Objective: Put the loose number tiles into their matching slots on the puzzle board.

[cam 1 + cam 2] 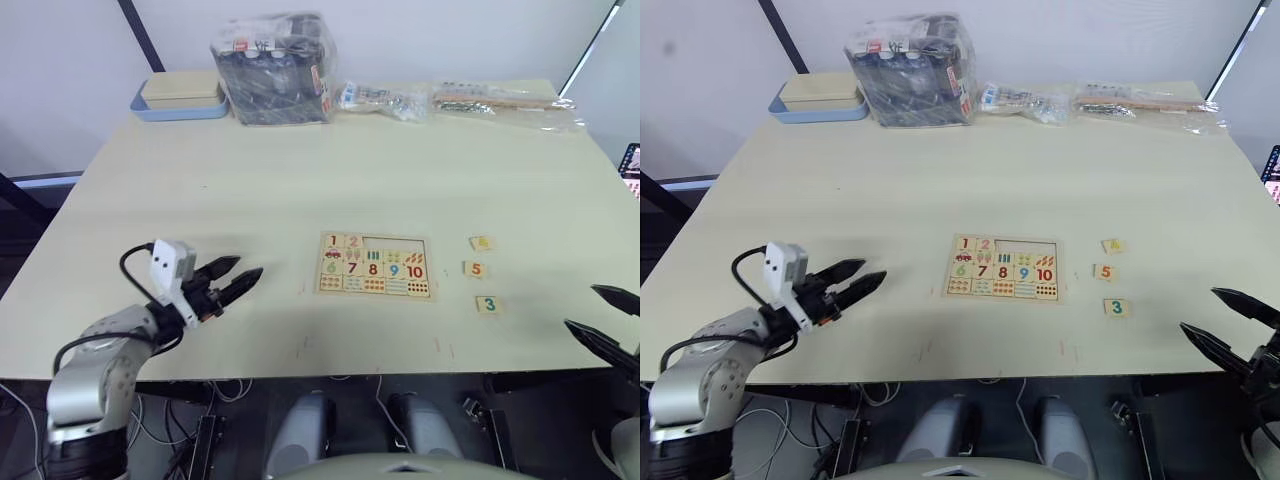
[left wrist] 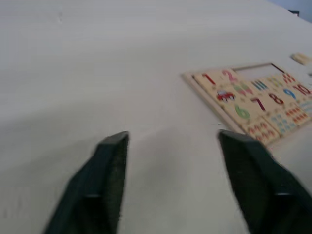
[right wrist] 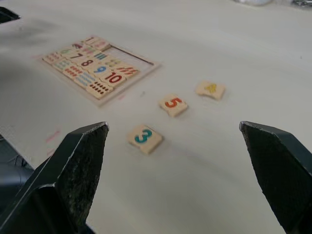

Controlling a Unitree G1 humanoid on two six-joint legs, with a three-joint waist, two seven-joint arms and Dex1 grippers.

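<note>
Three tiles, 3 (image 3: 145, 138), 5 (image 3: 173, 104) and 4 (image 3: 210, 89), lie right of the board (image 1: 375, 266), near the spread right gripper (image 1: 1230, 328); the 3 is best pinched by opposite edges. The left gripper (image 1: 238, 275) is spread too.

The puzzle board (image 1: 375, 266) is light wood, printed with a red 1 and a pinkish-red 2 in its top row, a green 6, dark red 7 and 8, a blue 9 and a red 10 below, plus small coloured counting pictures, including a red car. Ahead of the right gripper (image 3: 178, 141), whose fingers (image 3: 73, 170) are black, lie three pale wood tiles: the nearest tile (image 3: 145, 138) carries a teal-green 3, the next tile (image 3: 173, 104) an orange-red 5, the farthest tile (image 3: 210, 89) a yellow mark. The table (image 1: 300, 180) is pale cream. The left gripper (image 1: 233, 277) is black too, under a white wrist block (image 1: 171, 264).
</note>
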